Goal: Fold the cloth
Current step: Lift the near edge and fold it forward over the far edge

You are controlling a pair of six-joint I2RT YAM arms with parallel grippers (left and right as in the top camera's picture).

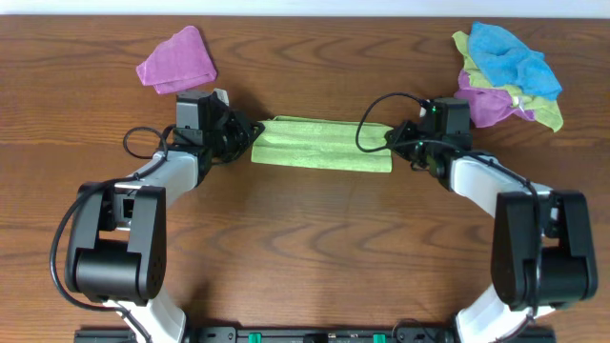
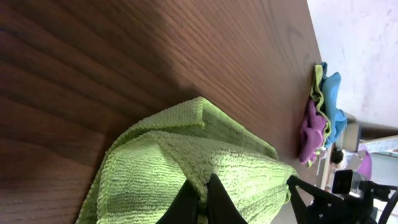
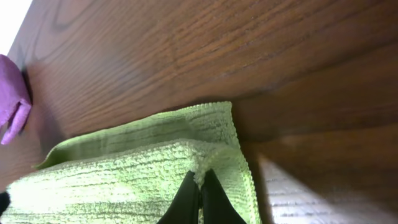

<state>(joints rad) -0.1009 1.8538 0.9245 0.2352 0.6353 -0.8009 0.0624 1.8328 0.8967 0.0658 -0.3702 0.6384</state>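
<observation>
Folded green cloth (image 1: 322,145) on wooden table (image 1: 315,229), left gripper (image 1: 248,133) and right gripper (image 1: 394,141) each clenched on 1 end

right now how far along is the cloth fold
Done: the green cloth already lies doubled into a long strip, layers visible in both wrist views. In hand: the left fingers and right fingers each pinch an end. Left: probably letting go.

A purple rag (image 1: 177,59) lies left on the wooden table (image 1: 315,238), a blue-green-purple pile (image 1: 505,71) right.
</observation>
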